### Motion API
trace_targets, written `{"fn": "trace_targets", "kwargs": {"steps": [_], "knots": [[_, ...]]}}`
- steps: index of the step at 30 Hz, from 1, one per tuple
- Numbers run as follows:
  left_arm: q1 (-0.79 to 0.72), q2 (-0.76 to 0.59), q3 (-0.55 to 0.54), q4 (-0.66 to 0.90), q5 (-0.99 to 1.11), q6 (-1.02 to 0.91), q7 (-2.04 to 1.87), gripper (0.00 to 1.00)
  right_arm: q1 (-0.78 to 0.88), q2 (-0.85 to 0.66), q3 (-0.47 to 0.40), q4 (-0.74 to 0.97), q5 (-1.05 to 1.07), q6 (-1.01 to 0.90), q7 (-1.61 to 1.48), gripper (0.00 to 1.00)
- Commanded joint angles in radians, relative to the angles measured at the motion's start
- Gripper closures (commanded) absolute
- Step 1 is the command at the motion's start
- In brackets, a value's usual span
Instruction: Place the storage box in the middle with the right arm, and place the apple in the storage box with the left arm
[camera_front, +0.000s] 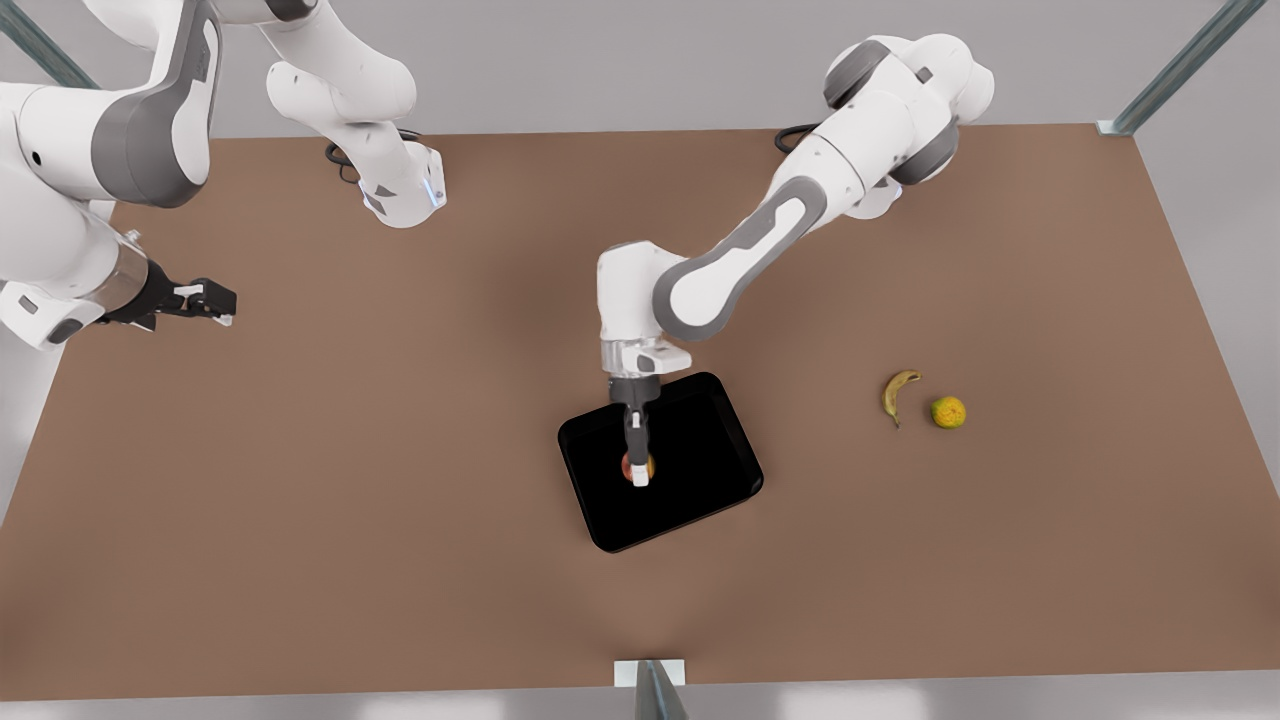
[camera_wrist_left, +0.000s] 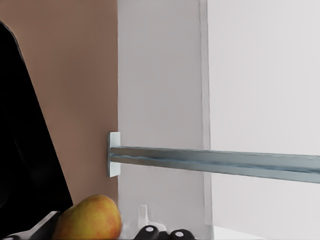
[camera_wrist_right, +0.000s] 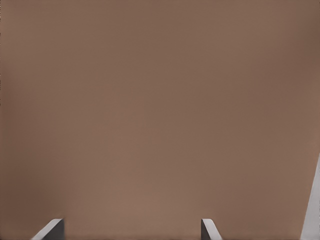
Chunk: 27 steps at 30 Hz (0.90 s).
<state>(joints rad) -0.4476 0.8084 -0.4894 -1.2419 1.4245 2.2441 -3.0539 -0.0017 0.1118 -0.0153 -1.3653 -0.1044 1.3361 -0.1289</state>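
Apple (camera_front: 637, 466) sits pinched in the left end effector (camera_front: 638, 470), hanging inside/over the storage box (camera_front: 690, 470) interior, toward the box's side on the front view's left. Left wrist view confirms: red-yellow fruit (camera_wrist_left: 89, 218) right at the fingers, black box wall (camera_wrist_left: 30, 165) beside it. Can't tell if the fruit touches the box floor yet (black interior hides depth). Held w/ gripper tilted well over, fingers reaching toward the desk's front edge; release prob drops it cleanly inside the walls.

Box lies roughly mid-desk (camera_front: 300, 480), slightly rotated, so the box-placing step looks done. Right end effector (camera_front: 205, 298) waits well off at the front view's left edge, fingers spread w/ nothing between them; right wrist view has both fingertips (camera_wrist_right: 50, 231) over bare desk. Parked there, it's out of the left arm's way.

Distractors: banana (camera_front: 897, 393) and yellow-green fruit (camera_front: 948, 412) just beside each other, well apart from box, untouched.

Next, judged: let go of the fruit, retract up. Risk: it may roll.
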Motion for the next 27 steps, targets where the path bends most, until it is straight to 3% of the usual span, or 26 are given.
{"fn": "trace_targets", "kwargs": {"steps": [1, 7, 11, 12, 16, 17, 19, 20, 22, 27], "knots": [[0.000, 0.000, 0.000, 0.001, -1.409, 0.000, 0.241, 0.00, 0.000, 0.000, 0.000, 0.000, 0.000, 0.000, 0.000, 0.00], [0.013, -0.020, 0.002, 0.001, -1.371, -0.026, 0.297, 0.00, 0.000, -0.001, 0.000, 0.003, 0.000, 0.000, -0.002, 0.00], [0.033, -0.209, 0.187, -0.024, -1.343, -0.386, 1.069, 0.00, 0.000, 0.003, 0.000, 0.003, 0.000, 0.005, -0.003, 0.00], [0.096, -0.287, 0.198, -0.083, -1.349, -0.436, 1.349, 0.00, 0.000, 0.003, 0.000, 0.005, 0.000, 0.005, -0.008, 0.00], [0.415, -0.484, 0.250, -0.086, -1.435, -0.676, 2.274, 0.00, 0.000, 0.009, -0.002, 0.005, -0.001, 0.005, -0.011, 0.00], [0.423, -0.594, 0.304, -0.195, -1.423, -0.696, 2.578, 0.00, -0.003, 0.014, -0.002, 0.012, -0.001, 0.005, -0.014, 0.00], [0.426, -0.683, 0.330, -0.202, -1.434, -0.822, 2.860, 0.00, -0.003, 0.016, -0.002, 0.014, -0.001, 0.005, -0.012, 0.00], [0.426, -0.709, 0.338, -0.200, -1.434, -0.854, 2.954, 0.00, -0.003, 0.016, -0.002, 0.014, 0.000, 0.005, -0.014, 0.00], [0.426, -0.557, 0.338, -0.027, -1.432, -0.969, 2.954, 0.00, -0.004, 0.016, 0.000, 0.014, 0.000, 0.005, -0.012, 0.00], [0.425, -0.635, 0.339, -0.183, -1.428, -0.822, 2.954, 0.00, -0.006, 0.019, 0.000, 0.014, 0.000, 0.005, -0.012, 0.00]]}}
